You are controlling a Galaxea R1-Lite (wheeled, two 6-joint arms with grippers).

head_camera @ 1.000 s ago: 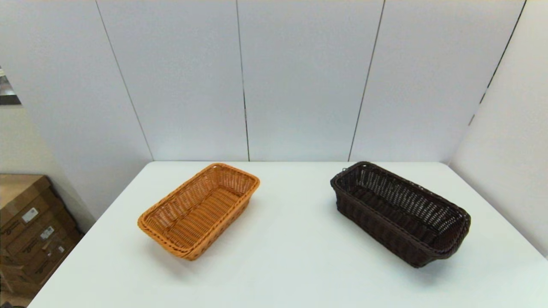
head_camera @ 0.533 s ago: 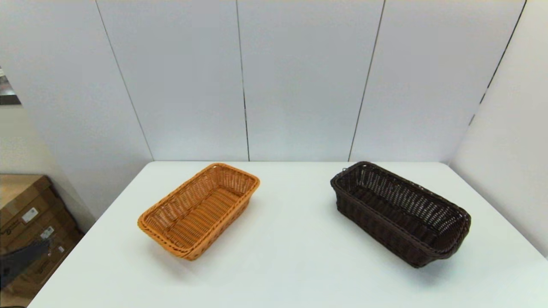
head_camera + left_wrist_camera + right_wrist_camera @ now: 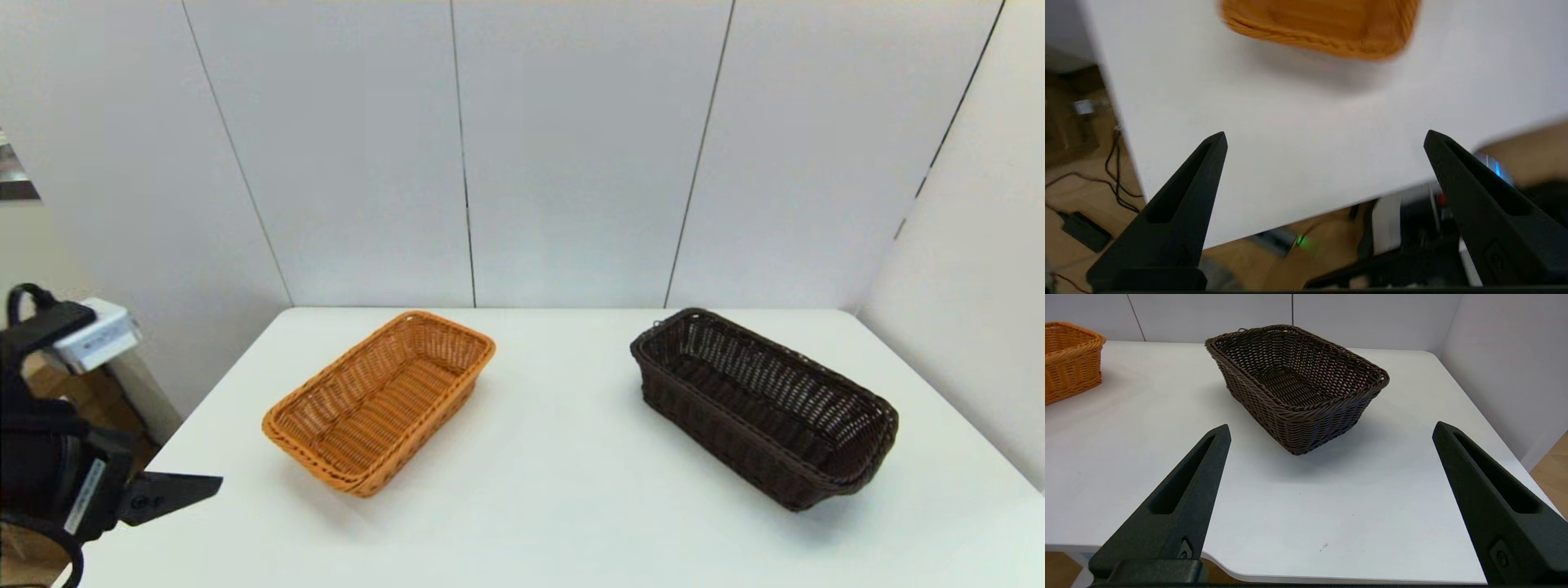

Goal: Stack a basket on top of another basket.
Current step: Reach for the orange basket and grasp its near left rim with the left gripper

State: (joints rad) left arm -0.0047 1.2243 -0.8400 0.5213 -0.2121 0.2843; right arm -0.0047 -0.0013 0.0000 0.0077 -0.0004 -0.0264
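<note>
The dark brown basket (image 3: 763,408) sits on the right of the white table (image 3: 555,506), empty and angled. The orange-tan basket (image 3: 380,400) rests on the left, also empty. My left gripper (image 3: 167,494) hovers at the table's front left corner, short of the orange-tan basket (image 3: 1323,24). In the left wrist view the left gripper (image 3: 1325,136) is open and holds nothing. My right gripper (image 3: 1331,426) does not show in the head view; its wrist view shows it open over the table's near edge, facing the dark brown basket (image 3: 1298,379). The orange-tan basket (image 3: 1069,359) lies off to the side.
Grey wall panels (image 3: 571,163) close off the table at the back, and another wall (image 3: 971,286) stands along its right side. Cables (image 3: 1114,179) lie on the wooden floor beyond the table's left edge. Open white surface separates the two baskets.
My left arm has risen into the head view at the lower left, beside the table's corner. Both baskets stay where they were.
</note>
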